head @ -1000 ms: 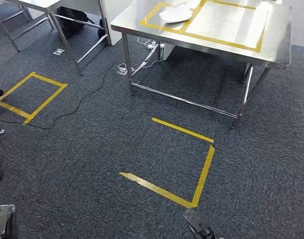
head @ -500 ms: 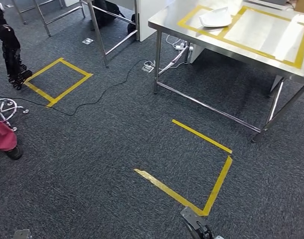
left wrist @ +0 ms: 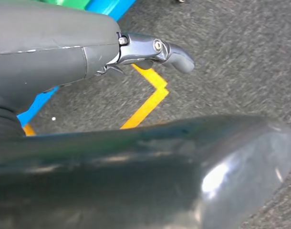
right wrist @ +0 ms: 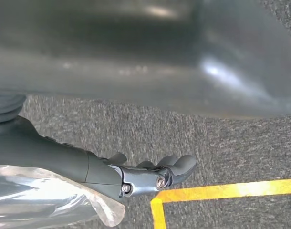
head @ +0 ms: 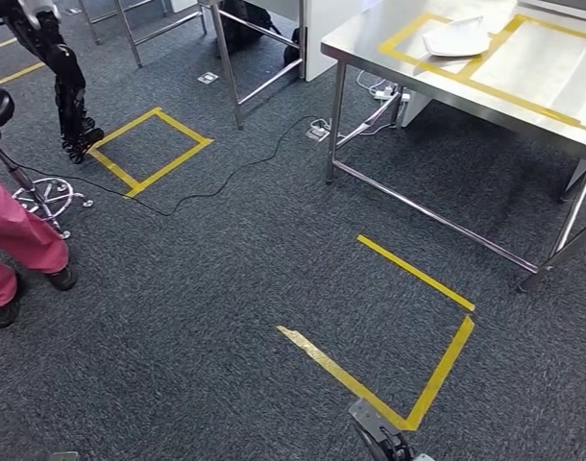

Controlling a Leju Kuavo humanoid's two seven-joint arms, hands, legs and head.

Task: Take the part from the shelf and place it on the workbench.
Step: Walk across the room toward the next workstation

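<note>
In the head view, a steel worktop (head: 536, 106) is standing at the upper right of the frame, and a white wrapped piece (head: 456, 38) is lying on it inside a yellow tape outline (head: 493, 86). Below the worktop, at lower centre, a three-sided floor marking (head: 421, 384) is showing on the dark carpet (head: 203, 317), and a dark bit of the right hand (head: 380, 442) is poking in at the bottom edge just beside it. A second yellow square (head: 149, 149) is lying at the upper left, with a black cable (head: 225, 178) trailing past it. A person in pink trousers (head: 22, 245) is standing at the left edge beside a stool base (head: 47, 197). In the left wrist view, the left hand (left wrist: 65, 57) is hanging over the carpet with its fingers (left wrist: 172, 52) stretched out straight and nothing in them, above a corner of yellow tape (left wrist: 151, 98). In the right wrist view, the right hand (right wrist: 100, 167) is reaching out with its fingers nearly straight, and a clear plastic-wrapped part (right wrist: 46, 200) is lying against it; I cannot tell whether the hand is actually gripping it.
</note>
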